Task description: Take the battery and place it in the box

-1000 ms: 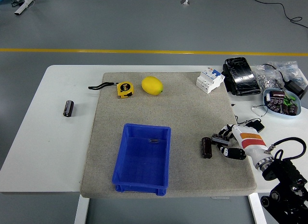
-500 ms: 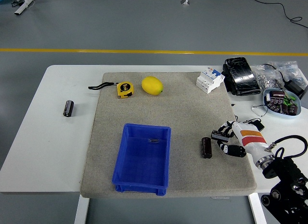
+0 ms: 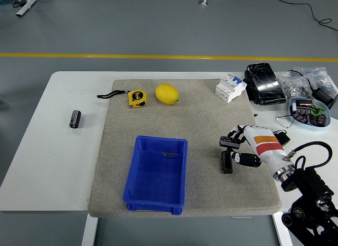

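Since the earlier frames the right hand (image 3: pixel 238 148) has swung up and leftward in the lower right of the frame, so that it now sits over the battery (image 3: pixel 226 162) instead of lying to its right. Its fingers (image 3: pixel 228 141) reach past the battery's upper end, while the thumb (image 3: pixel 246 159) lies just beside the battery's right side; another dark battery is gripped crosswise in the fingers. The first battery, a dark cylinder, lies flat on the grey mat (image 3: pixel 200 119) right of centre, well apart from the blue box (image 3: pixel 157 174), which stands empty-looking at lower centre. A third dark cylinder (image 3: pixel 75 119) rests on the bare white table (image 3: pixel 58 161) at the left edge. At the top of the mat lie a yellow tape measure (image 3: pixel 136 97) and a lemon (image 3: pixel 167 94). No left arm shows.

By my reading the step in hand is the lift after the grasp. Next the hand would need to carry the held battery left to the box.
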